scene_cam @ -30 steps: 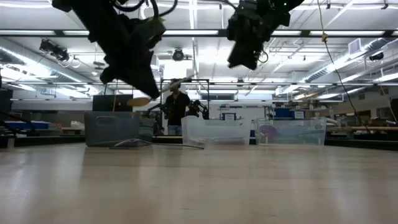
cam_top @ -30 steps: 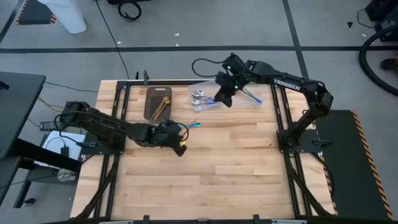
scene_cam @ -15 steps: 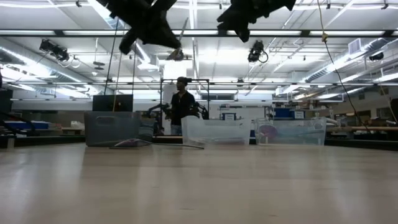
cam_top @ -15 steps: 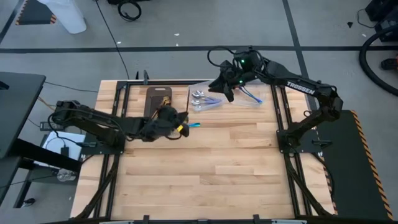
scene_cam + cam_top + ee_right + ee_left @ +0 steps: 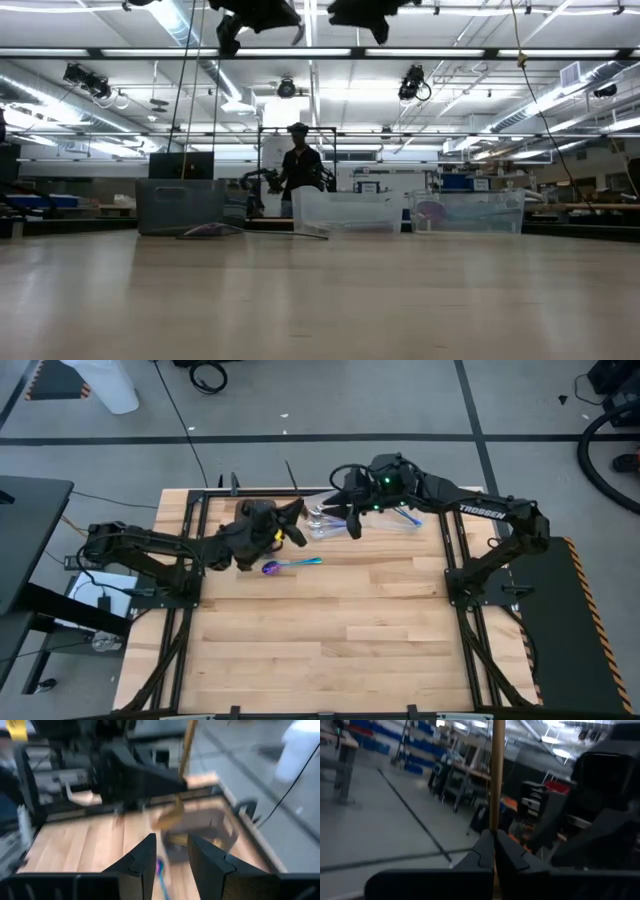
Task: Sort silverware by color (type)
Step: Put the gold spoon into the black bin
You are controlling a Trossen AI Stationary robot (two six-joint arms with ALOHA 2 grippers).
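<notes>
The left gripper (image 5: pixel 495 851) is pinching a gold spoon (image 5: pixel 496 775) between closed fingers, handle sticking up past them, above the dark tray (image 5: pixel 243 510). The right gripper (image 5: pixel 171 854) is hanging apart and empty, facing it over the clear container (image 5: pixel 322 510) holding silver spoons (image 5: pixel 318 516). A rainbow spoon (image 5: pixel 288 565) is lying on the table (image 5: pixel 360 640) just below the left gripper.

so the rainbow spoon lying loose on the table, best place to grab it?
Go for mid-handle. The iridescent spoon lies flat on the bare wood, purple bowl toward the left arm, handle running across the table. Probably come straight down, fingers straddling the thin handle crosswise. The left gripper is shut on a gold spoon, so the open right gripper is the likelier one.
</notes>
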